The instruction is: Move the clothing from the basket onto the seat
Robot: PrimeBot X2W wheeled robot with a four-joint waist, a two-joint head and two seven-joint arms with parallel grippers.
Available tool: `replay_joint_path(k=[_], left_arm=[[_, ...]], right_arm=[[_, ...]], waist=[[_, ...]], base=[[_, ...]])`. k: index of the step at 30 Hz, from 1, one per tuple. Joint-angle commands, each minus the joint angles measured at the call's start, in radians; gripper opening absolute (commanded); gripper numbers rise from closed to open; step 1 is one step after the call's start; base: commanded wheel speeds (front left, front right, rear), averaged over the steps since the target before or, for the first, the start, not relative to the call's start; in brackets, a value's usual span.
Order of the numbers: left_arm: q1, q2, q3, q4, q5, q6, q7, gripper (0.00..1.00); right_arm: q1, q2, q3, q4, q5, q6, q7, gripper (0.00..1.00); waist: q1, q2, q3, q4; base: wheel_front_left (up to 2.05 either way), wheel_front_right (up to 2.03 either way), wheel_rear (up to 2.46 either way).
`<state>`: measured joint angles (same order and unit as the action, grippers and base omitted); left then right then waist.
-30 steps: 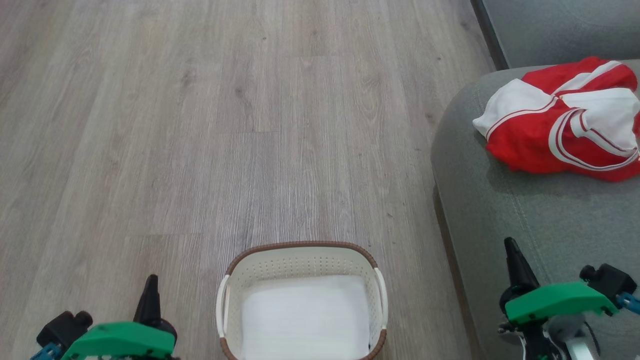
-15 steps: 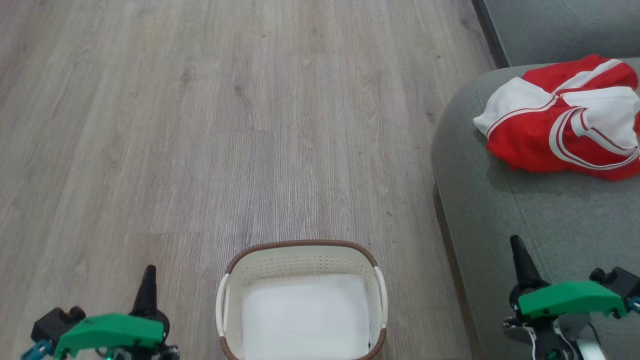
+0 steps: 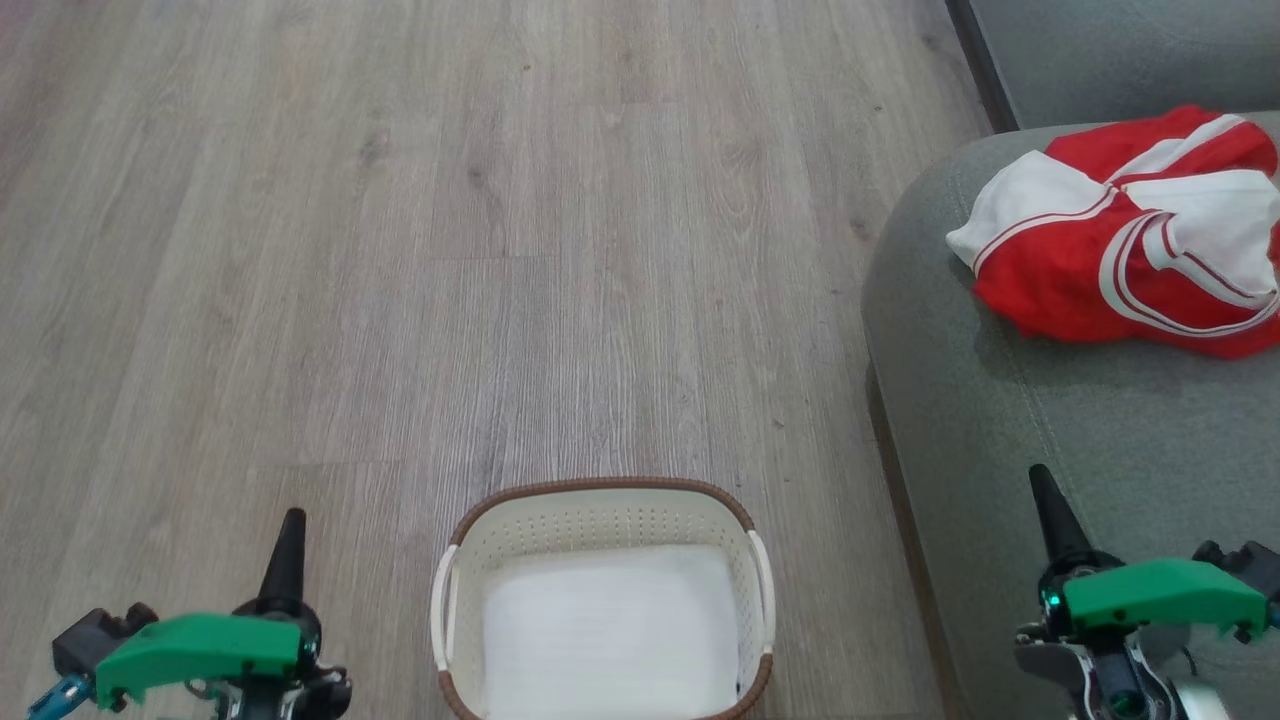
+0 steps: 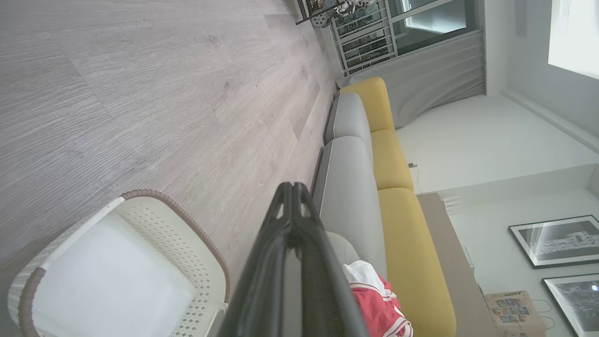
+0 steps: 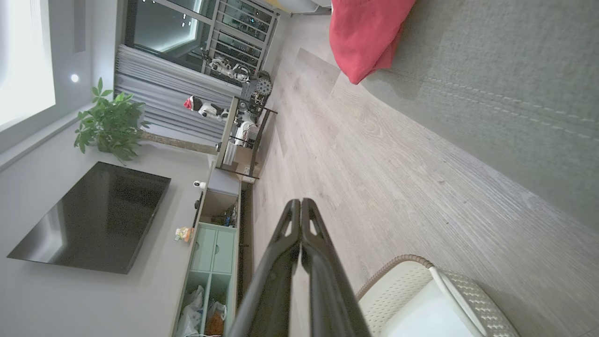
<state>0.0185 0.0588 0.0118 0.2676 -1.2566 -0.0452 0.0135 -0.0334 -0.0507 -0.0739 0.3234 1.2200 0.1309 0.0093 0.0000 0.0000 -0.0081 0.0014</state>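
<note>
Spotted at two o'clock in the head view: the red clothing [image 3: 1100, 270], crumpled, with white panels and thin stripes showing. Lying on the grey-green seat [image 3: 1000, 430], close to that cushion's far rounded corner. Well apart from the basket [image 3: 600, 492], standing at six o'clock on the grey wood-look floor [image 3: 450, 250], with the seat's edge toward its three o'clock. Cream perforated walls, brown woven rim, a white handle at either side, and a flat white sheet [image 3: 610, 640] covering the bottom.

At seven o'clock, the left gripper [image 3: 290, 520]: dark fingers pressed together into a single point, aimed toward twelve, gripping nothing, over bare floor beside the basket. At four o'clock, the right gripper [image 3: 1042, 478]: likewise clamped tight and empty, poised above the seat near its stitched seam, well short of the clothing.

Along the left wrist view: closed fingers rising up the middle, basket at seven o'clock, a fold of clothing at five o'clock on the seat, yellow back cushions [image 4: 398, 210] stretching away toward one o'clock, and framed pictures [image 4: 557, 241] at four.

Along the right wrist view: fingertips touching, a corner of the basket at five o'clock, red clothing at one o'clock on the seat, a black television [image 5: 93, 220] at nine, and a potted plant [image 5: 110, 124] at ten.
</note>
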Motion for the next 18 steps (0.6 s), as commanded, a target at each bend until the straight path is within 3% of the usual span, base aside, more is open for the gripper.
replay_joint_path(k=[1, 18], left_arm=[[-0.059, 0.005, 0.034, -0.027, -0.025, -0.015, 0.007, 0.0], [-0.096, -0.003, 0.072, -0.024, -0.206, -0.054, 0.059, 0.0]], right_arm=[[-0.061, -0.001, 0.007, -0.043, 0.031, 0.0, 0.01, 0.0], [-0.068, 0.0, -0.019, -0.063, 0.229, 0.0, 0.062, 0.0]], waist=[[0.0, 0.0, 0.0, 0.0], [0.0, 0.0, 0.006, -0.001]], base=[[0.0, 0.0, 0.0], [0.0, 0.0, 0.0]])
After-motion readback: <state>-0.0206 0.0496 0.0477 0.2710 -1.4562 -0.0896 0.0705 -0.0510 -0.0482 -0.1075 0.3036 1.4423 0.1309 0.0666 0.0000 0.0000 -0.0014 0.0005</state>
